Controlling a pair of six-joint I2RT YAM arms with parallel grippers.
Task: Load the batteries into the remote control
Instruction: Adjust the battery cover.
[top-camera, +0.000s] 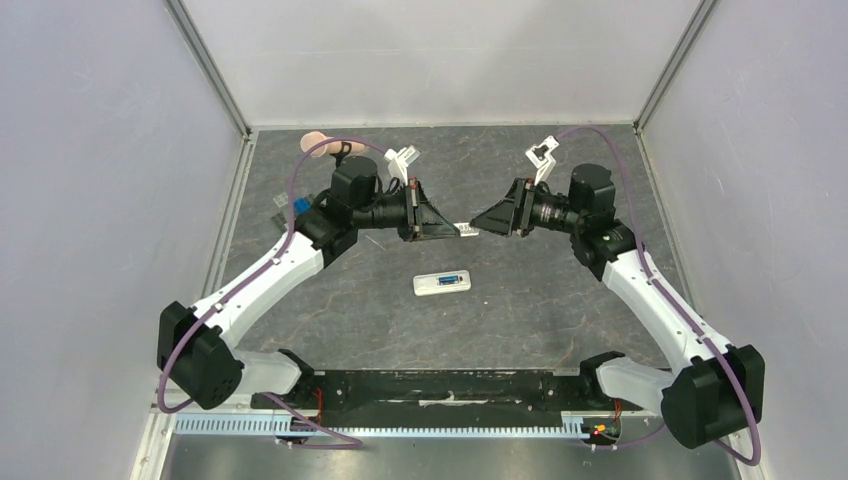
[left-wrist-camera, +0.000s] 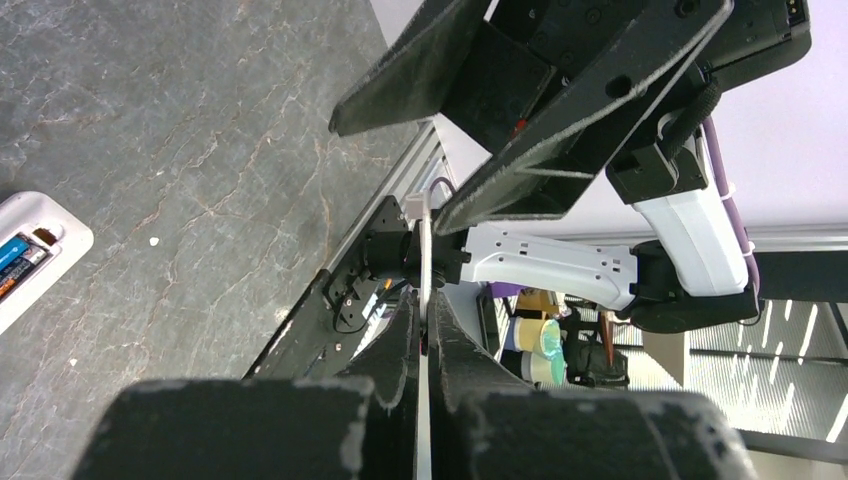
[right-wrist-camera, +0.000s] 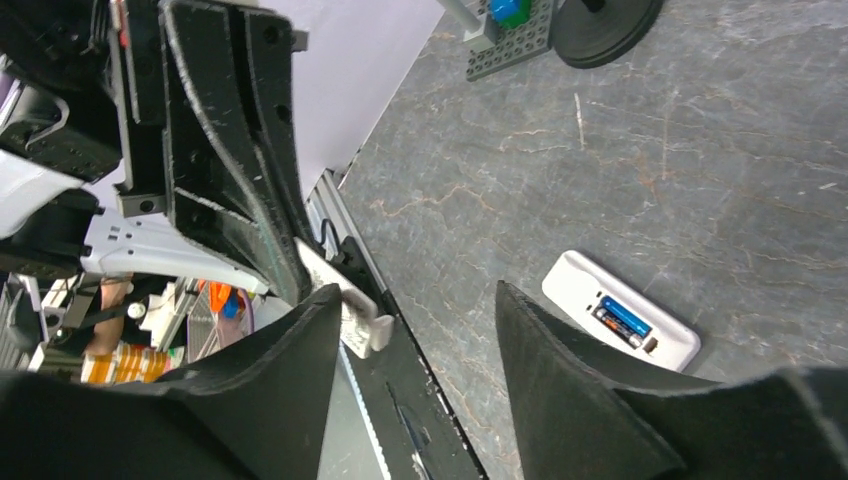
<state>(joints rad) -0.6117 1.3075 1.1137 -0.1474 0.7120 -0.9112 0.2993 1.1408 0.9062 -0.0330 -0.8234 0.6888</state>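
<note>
From above: remote control (top-camera: 442, 283) lying back-up on the grey table (top-camera: 520, 330), battery bay uncovered with the batteries (top-camera: 449, 279) already seated, long axis running left-right, nearer the arm bases than both claws and roughly midway between the two arms. Left gripper (top-camera: 452, 229) pinching a thin white cover plate (top-camera: 466, 230) in mid-air; right gripper (top-camera: 480, 222) tip-to-tip with it, just beyond the plate's free end. Left wrist: jaws pressed together on the plate (left-wrist-camera: 424, 300) seen edge-on, right claw's fingers spread past its far tip, remote (left-wrist-camera: 35, 255) far down-left with blue and dark cells showing. Right wrist: fingers (right-wrist-camera: 290, 360) splayed wide, gripping nothing (plate (right-wrist-camera: 345, 305) beside the left one, contact unclear), remote (right-wrist-camera: 620, 325) low on the table to the right. Probably a handover or regrip, then down toward the bay.
</note>
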